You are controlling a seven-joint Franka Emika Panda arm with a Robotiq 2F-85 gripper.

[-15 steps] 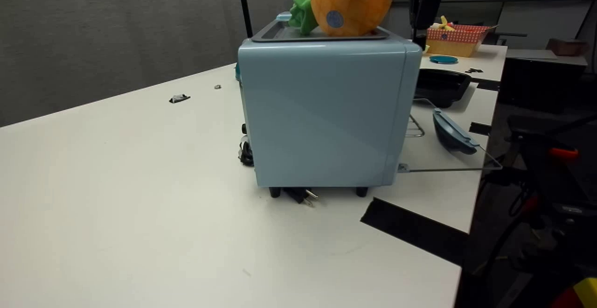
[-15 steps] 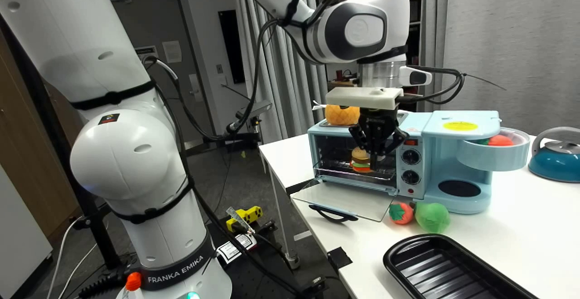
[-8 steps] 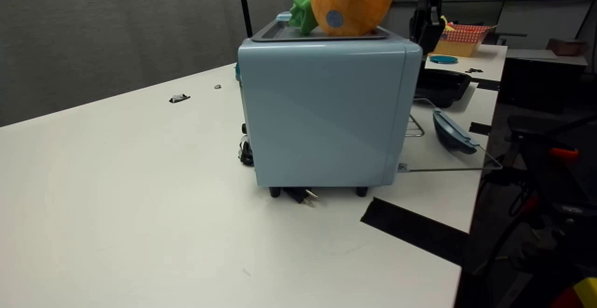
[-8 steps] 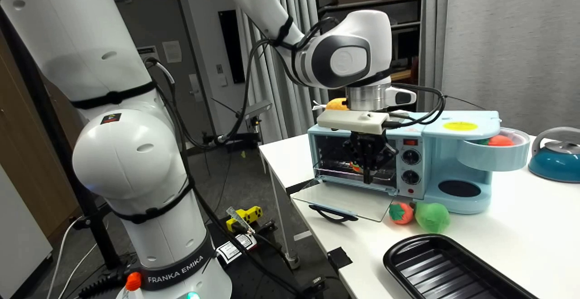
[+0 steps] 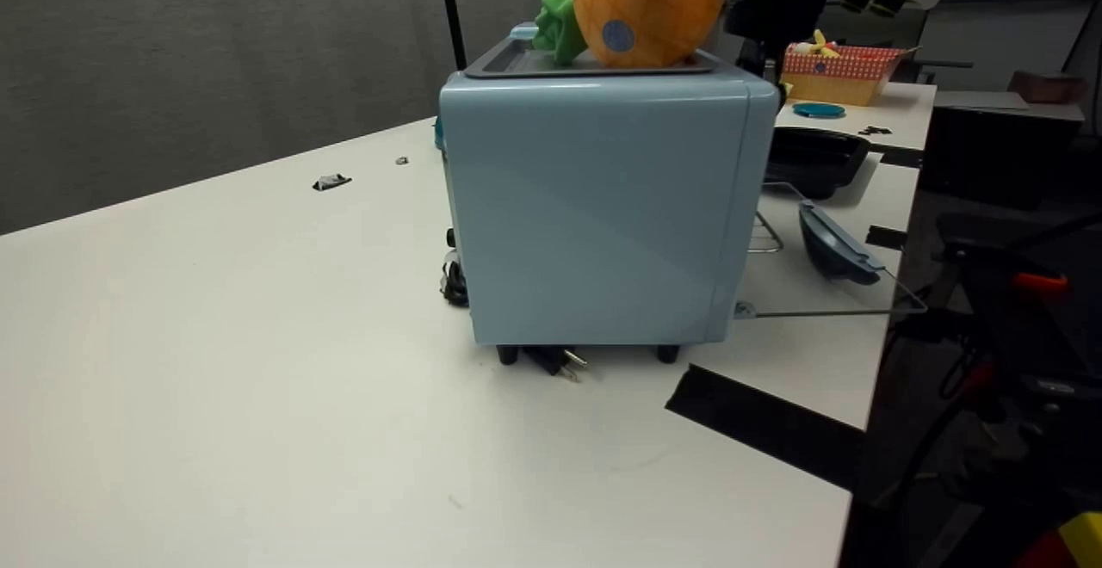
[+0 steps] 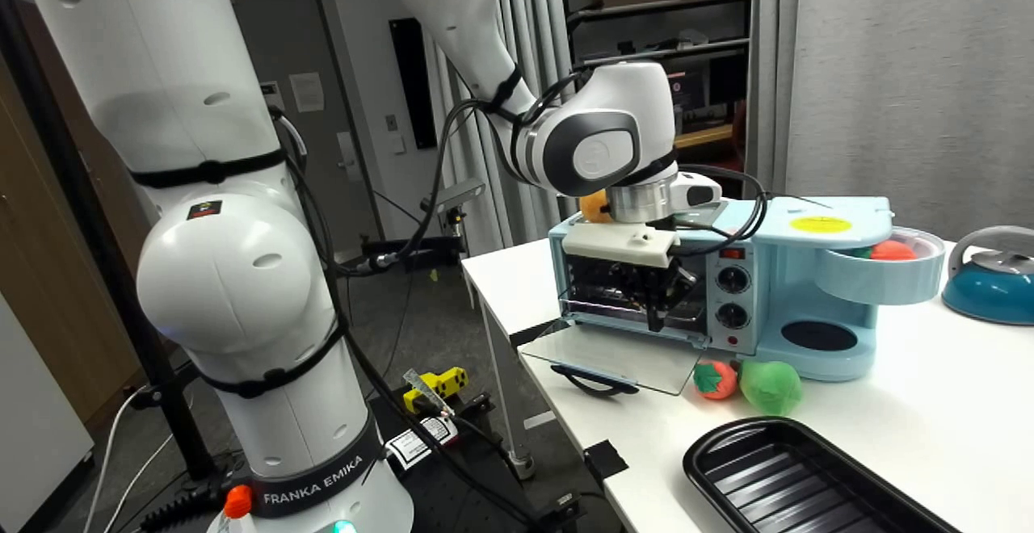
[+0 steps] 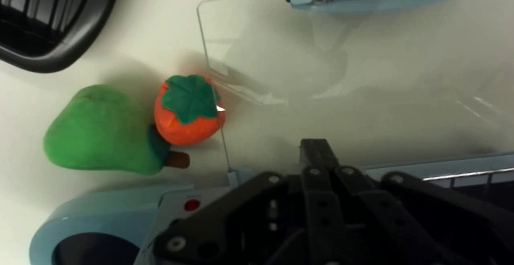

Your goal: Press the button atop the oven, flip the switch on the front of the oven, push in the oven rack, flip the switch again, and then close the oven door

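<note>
The pale blue oven [image 5: 603,206] stands on the white table and shows its front in an exterior view [image 6: 785,295]. Its glass door [image 6: 618,353] hangs open, flat over the table, handle [image 6: 594,382] outward; it also shows in the wrist view [image 7: 273,64]. The wire rack [image 5: 768,241] sticks a little out of the opening. The red switch [image 6: 732,253] sits above two black knobs on the front. I cannot make out the top button for certain. My gripper [image 6: 655,325] is shut and empty, low before the opening; in the wrist view [image 7: 317,146] its fingertips are above the door near the oven's edge.
An orange pineapple toy [image 5: 650,13] lies on the oven's top tray. A tomato toy [image 6: 716,379] and green pear toy [image 6: 771,388] lie beside the door. A black tray [image 6: 696,468] is at the table's front. A blue kettle [image 6: 994,291] stands beyond the oven.
The arm has come down and the gripper has moved lower and toward the oven opening. The burger inside, visible earlier, is now hidden behind the gripper. The door and switch look unchanged.
</note>
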